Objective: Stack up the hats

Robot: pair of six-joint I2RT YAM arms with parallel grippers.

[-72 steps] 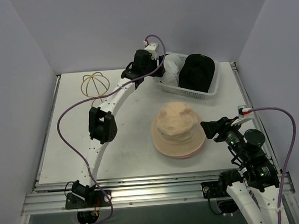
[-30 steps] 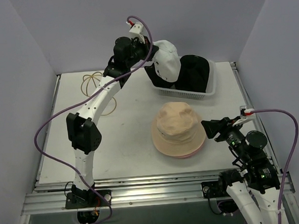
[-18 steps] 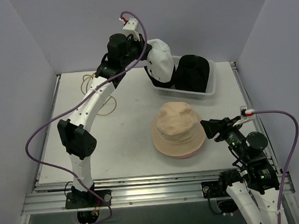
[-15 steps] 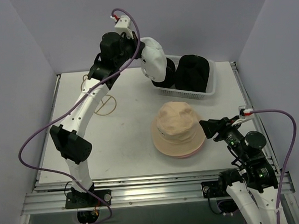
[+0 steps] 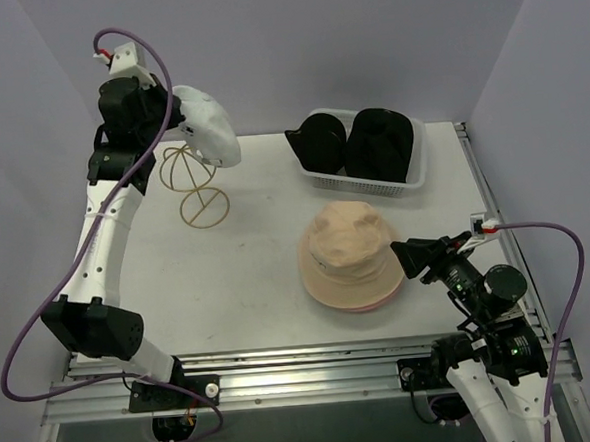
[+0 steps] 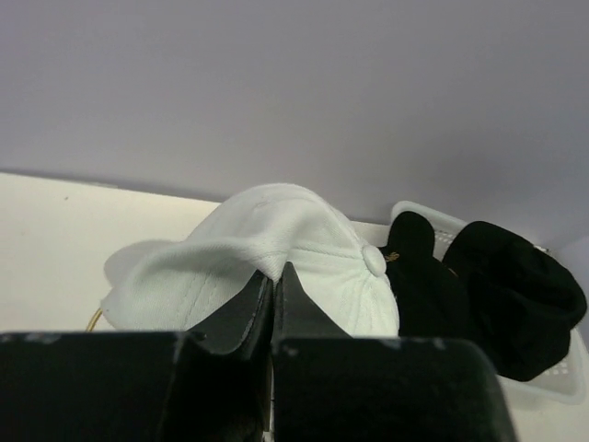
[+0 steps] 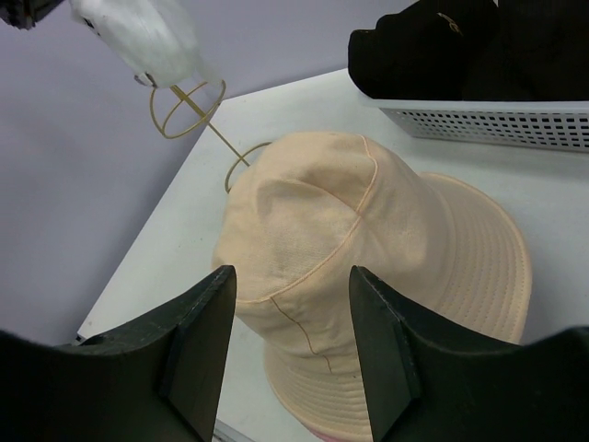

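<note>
The left gripper [image 6: 274,287] is pinching the white cap [image 5: 209,126] by a fold of its crown, jaws pressed together on the cloth. It is holding the cap high over the far-left part of the table [image 5: 259,283], just above the gold frame [image 5: 194,177]. The right gripper [image 5: 412,257] is waiting with fingers spread, just beside the tan hat [image 5: 349,250] and gripping nothing. The tan hat is sitting mid-table on the pink hat [image 5: 368,307] (only a sliver of pink brim is showing at the near edge). Two black hats [image 5: 385,143] are lying in the basket [image 5: 368,183] at the far side.

The step in hand looks like setting the cap on the gold frame. To do it well, the left arm should be bringing the hanging cap right above the frame. It should then be coming down centred over the frame, so the cap is seating squarely rather than sliding off. Releasing only once the cloth is resting on the frame seems wise.
</note>
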